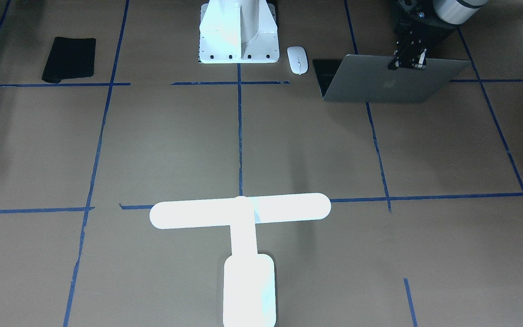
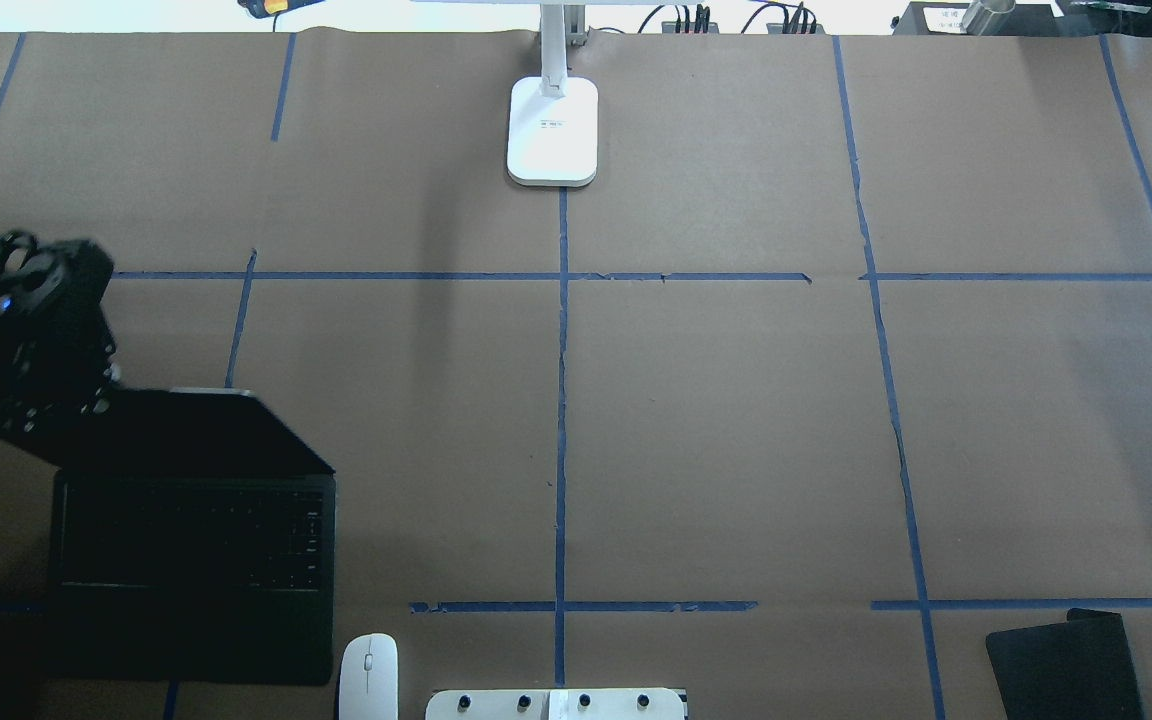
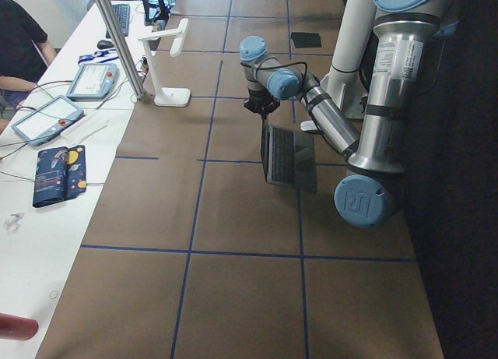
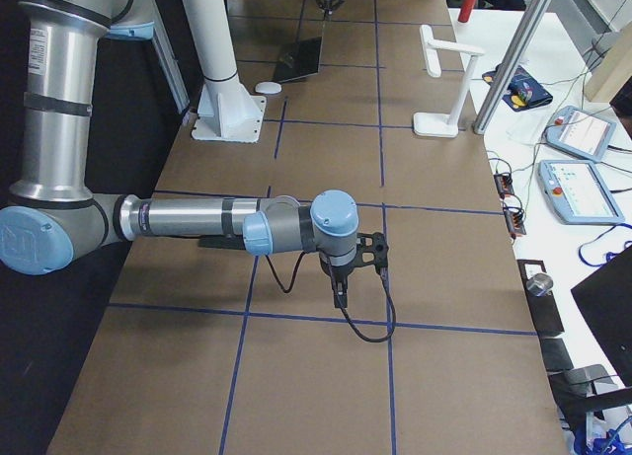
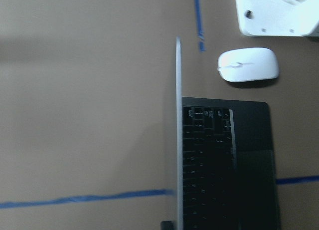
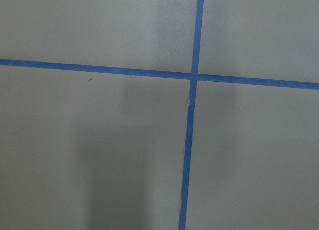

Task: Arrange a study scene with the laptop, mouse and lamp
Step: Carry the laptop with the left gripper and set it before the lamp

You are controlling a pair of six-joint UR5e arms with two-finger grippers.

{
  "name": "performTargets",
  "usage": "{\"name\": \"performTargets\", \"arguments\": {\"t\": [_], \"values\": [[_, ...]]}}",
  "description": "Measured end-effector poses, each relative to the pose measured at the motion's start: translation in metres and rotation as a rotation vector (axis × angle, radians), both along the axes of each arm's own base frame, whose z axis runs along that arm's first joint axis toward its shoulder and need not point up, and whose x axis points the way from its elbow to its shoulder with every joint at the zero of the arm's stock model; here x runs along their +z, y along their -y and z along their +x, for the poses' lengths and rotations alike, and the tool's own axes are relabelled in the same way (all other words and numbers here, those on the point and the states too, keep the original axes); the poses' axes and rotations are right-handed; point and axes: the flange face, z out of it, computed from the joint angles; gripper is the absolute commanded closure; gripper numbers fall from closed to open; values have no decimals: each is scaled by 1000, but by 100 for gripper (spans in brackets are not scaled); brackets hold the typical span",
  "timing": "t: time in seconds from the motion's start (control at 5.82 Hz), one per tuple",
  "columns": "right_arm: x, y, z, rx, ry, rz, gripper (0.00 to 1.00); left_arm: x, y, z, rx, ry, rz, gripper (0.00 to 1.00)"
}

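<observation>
The laptop (image 1: 388, 84) stands open near the robot's left side, lid almost upright, black keys showing in the overhead view (image 2: 186, 540). My left gripper (image 1: 409, 63) is at the lid's top edge and looks shut on it; the left wrist view shows the lid (image 5: 178, 140) edge-on. The white mouse (image 1: 297, 59) lies flat between the laptop and the pedestal. The white lamp (image 1: 241, 213) stands at the table's far middle edge. My right gripper (image 4: 341, 295) hangs over bare paper, far from them all; it is open.
A white flared pedestal (image 1: 239, 36) with bolt holes stands at the robot's edge. A black mouse pad (image 1: 69, 59) lies on the robot's right side. Blue tape lines cross the brown paper. A side bench (image 3: 70, 110) holds tablets and cables.
</observation>
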Motion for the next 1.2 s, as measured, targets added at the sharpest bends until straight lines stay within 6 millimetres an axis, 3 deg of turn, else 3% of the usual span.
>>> {"name": "performTargets", "arguments": {"t": [0.17,0.69,1.2], "values": [[0,0,0,1,-1,-1,0,-17,37,16,-19,-9,13,100],[0,0,0,1,1,-1,0,-96,143,68,-81,-5,79,100],[0,-1,0,0,1,-2,0,-170,205,130,-100,19,92,100]]}}
